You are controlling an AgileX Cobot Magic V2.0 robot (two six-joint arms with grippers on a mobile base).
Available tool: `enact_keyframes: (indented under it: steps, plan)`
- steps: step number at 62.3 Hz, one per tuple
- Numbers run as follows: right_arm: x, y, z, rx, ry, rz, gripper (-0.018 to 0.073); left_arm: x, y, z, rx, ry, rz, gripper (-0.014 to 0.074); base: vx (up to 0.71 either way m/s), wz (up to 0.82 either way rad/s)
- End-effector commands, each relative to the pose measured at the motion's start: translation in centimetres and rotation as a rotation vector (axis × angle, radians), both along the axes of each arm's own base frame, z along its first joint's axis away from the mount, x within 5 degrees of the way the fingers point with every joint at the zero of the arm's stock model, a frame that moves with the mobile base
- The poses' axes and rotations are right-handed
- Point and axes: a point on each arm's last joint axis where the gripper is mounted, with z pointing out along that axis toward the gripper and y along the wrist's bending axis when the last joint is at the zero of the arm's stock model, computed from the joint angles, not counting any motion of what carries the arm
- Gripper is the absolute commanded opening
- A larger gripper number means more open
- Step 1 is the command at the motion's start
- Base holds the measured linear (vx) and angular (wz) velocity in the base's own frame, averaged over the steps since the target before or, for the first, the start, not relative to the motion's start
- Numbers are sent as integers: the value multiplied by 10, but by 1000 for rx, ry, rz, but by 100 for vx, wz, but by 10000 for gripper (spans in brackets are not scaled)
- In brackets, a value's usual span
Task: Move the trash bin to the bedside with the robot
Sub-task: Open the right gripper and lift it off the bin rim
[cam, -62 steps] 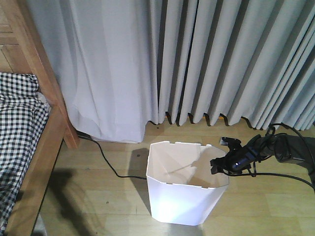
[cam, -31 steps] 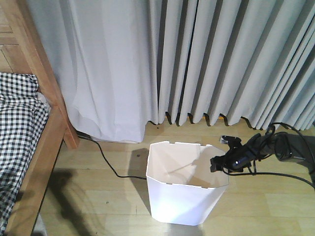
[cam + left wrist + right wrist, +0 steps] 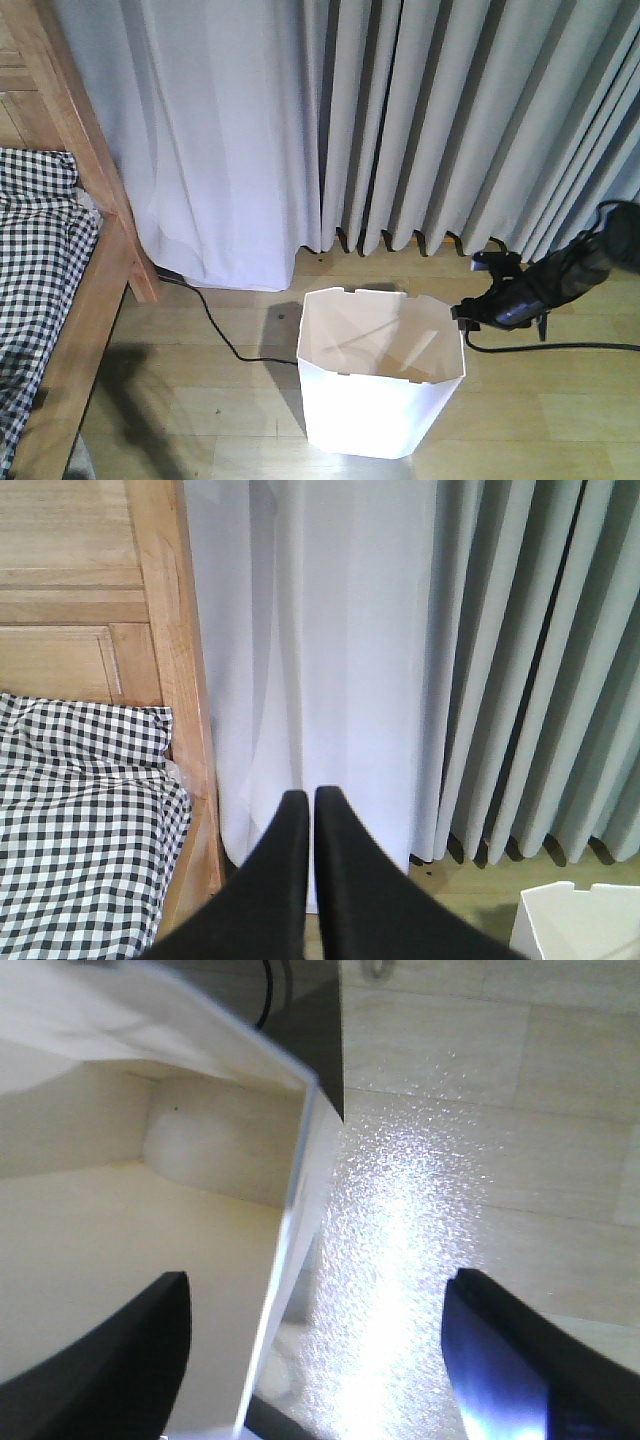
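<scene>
The white trash bin (image 3: 375, 385) stands upright on the wood floor, right of the bed. My right gripper (image 3: 468, 312) hovers at its right rim. In the right wrist view this gripper (image 3: 315, 1295) is open and straddles the bin's wall (image 3: 290, 1250), one finger on the cream inner side and one over the floor, neither touching it. The wooden bed frame (image 3: 95, 170) with checked bedding (image 3: 40, 260) is at the left. My left gripper (image 3: 303, 798) is shut and empty, facing the curtain. The bin's corner (image 3: 580, 920) shows at the lower right.
Grey curtains (image 3: 420, 120) hang to the floor behind the bin. A loose black cord (image 3: 215, 325) runs over the floor from under the curtain to behind the bin. Another black cable (image 3: 560, 348) trails from the right arm.
My right arm has risen and drawn back to the right, so the gripper moved from over the bin's inside to its right rim. The bin has not moved.
</scene>
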Motion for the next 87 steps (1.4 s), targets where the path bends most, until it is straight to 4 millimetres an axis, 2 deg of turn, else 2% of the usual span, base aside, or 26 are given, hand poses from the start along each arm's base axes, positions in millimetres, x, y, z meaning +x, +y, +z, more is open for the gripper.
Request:
enact_keyframes:
  steps: [1,16,35,54,62,72,87]
  plan:
    - [9,0,66,-14,-117,18,518,1,0,1,-8,-65,0,-6,0,-1]
    - [-34,6,163,-34,-230,37,518,1,0,1,-8,-65,0,-6,0,0]
    - [-90,13,283,-60,-499,12,518,1,0,1,-8,-65,0,-6,0,0]
    - [-171,23,373,-80,-845,-49,518,1,0,1,-8,-65,0,-6,0,0]
    - [-208,27,392,-47,-978,-129,518,1,0,1,-8,-65,0,-6,0,0]
    - [-248,32,388,-21,-1072,-159,518,1,0,1,-8,-65,0,-6,0,0]
    - [-303,40,384,-95,-1285,-97,518,1,0,1,-8,-65,0,-6,0,0]
